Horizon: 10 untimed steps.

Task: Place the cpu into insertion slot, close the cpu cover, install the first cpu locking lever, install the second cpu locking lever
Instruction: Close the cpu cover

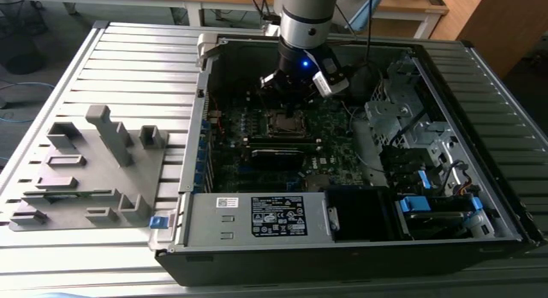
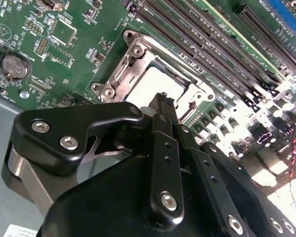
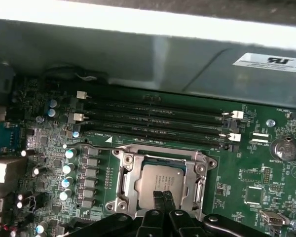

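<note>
In the exterior view, the arm reaches down into an open computer case (image 1: pixel 195 182) in the middle of the scene. The gripper (image 1: pixel 291 104) hangs just above the chip (image 1: pixel 285 123) on the green board (image 1: pixel 244 128). A grey parts tray (image 1: pixel 86 169) lies well apart, at the exterior view's left.

In the second wrist view, the gripper (image 2: pixel 161 104) has its two fingers pressed together with nothing visible between them. Its tip is right over the near edge of the chip (image 2: pixel 153 85). The chip sits flat inside its slot, so the first step looks done. The metal cover (image 2: pixel 119 74) seems to lie down around the chip rather than stand up. Glare on the metal keeps me from being sure.

In the first wrist view, the fingertips (image 3: pixel 158 198) again sit closed, side by side, over the edge of the chip (image 3: pixel 160 177). I cannot tell whether they touch it. The cover (image 3: pixel 158 149) frames the chip on all sides and looks level with the slot. A thin metal rod (image 3: pixel 91 143) runs along the board beside the slot, between it and the long memory slots (image 3: pixel 153 118). It may be one of the locking levers, but I cannot tell whether either lever is hooked down. By my reading, the chip is placed, the cover is probably shut, and the two levers are unconfirmed.
</note>
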Each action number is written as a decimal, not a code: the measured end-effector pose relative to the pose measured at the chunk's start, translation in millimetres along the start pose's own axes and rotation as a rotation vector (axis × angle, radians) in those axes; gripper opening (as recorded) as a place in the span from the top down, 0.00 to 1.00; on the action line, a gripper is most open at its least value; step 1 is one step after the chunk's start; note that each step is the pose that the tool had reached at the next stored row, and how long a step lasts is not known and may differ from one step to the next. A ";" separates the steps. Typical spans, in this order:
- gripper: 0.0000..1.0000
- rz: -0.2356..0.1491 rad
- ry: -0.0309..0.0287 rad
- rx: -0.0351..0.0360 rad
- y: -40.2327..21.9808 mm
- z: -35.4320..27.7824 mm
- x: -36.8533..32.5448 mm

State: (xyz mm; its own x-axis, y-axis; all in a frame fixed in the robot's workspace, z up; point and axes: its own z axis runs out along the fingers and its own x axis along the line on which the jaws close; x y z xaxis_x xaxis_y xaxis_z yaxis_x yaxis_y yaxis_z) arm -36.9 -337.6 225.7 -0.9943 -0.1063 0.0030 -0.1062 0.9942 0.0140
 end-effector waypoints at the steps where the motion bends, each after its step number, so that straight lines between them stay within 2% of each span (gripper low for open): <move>1: 0.89 0.003 -0.0002 0.0000 -0.1 1.0 0.2; 5: 0.89 0.017 -0.0005 0.0001 -0.6 3.5 1.7; 10: 0.89 0.018 -0.0006 0.0001 -0.4 3.7 2.8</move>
State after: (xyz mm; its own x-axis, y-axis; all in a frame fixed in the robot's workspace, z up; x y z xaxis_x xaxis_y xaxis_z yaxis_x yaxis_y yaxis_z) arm -39.7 -338.2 222.0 -0.9961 -0.0887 0.0027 -0.0887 0.9960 0.0138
